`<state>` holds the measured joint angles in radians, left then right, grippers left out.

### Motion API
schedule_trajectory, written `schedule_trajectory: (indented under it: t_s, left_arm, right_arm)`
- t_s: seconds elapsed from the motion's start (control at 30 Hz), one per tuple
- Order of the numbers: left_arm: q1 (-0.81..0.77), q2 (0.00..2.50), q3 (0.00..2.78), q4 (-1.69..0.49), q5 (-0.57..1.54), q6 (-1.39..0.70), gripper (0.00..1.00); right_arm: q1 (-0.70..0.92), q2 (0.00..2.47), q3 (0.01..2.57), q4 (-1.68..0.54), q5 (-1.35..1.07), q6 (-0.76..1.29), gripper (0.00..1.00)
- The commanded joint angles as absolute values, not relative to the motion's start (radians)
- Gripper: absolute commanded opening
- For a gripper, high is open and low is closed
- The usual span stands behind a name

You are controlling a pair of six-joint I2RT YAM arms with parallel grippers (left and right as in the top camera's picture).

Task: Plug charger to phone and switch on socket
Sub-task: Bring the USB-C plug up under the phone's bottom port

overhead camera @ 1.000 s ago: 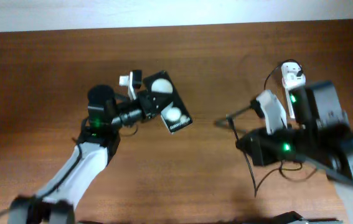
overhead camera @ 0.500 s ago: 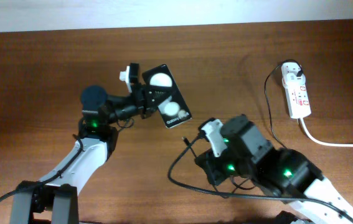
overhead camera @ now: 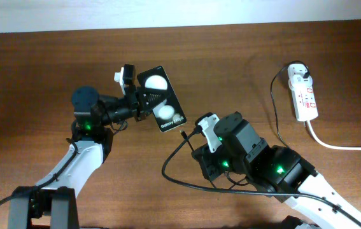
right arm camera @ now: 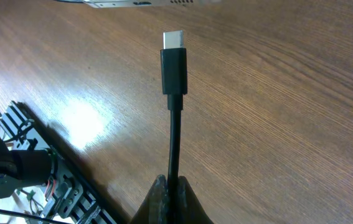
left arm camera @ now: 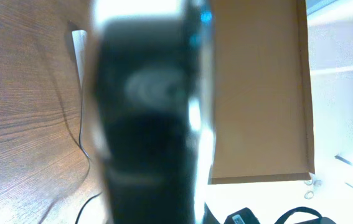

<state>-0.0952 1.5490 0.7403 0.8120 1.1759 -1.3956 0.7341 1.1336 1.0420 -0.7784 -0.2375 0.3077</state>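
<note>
My left gripper [overhead camera: 141, 102] is shut on the phone [overhead camera: 161, 100] and holds it tilted above the table, left of centre. The phone [left arm camera: 145, 124] fills the left wrist view as a blurred dark slab. My right gripper [overhead camera: 199, 129] is shut on the charger cable [overhead camera: 174, 175] just behind its connector tip [overhead camera: 184, 135], which points at the phone's lower end, a small gap away. In the right wrist view the fingers [right arm camera: 175, 200] pinch the cable and the connector [right arm camera: 174, 61] stands just short of the phone's edge [right arm camera: 139, 2]. The socket [overhead camera: 305, 97] lies at the right, with the white adapter [overhead camera: 298, 71] in its far end.
The socket's thick white cord [overhead camera: 342, 146] runs off to the right edge. The thin black cable [overhead camera: 274, 108] loops over the table below my right arm and runs up beside the socket. The table's far edge is at the top.
My right arm has swung from beside the socket to the centre, carrying the connector tip close to the phone. My left arm has shifted the phone slightly left and up.
</note>
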Motion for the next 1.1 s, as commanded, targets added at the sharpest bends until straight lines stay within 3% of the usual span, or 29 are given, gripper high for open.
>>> schedule_trajectory:
  t_s: [0.0, 0.2, 1.07]
  left_arm:
    - [-0.096, 1.554, 0.754, 0.805, 1.179, -1.375, 0.00]
    - [-0.096, 1.554, 0.754, 0.694, 1.155, -1.334, 0.00]
    - [-0.096, 1.554, 0.754, 0.694, 1.156, -1.334, 0.00]
  right_arm:
    - [0.741, 1.132, 1.044, -0.757, -0.273, 0.292, 0.04]
    - [0.741, 1.143, 1.044, -0.750, -0.273, 0.292, 0.04]
    - [0.741, 1.179, 1.044, -0.715, -0.274, 0.293, 0.04]
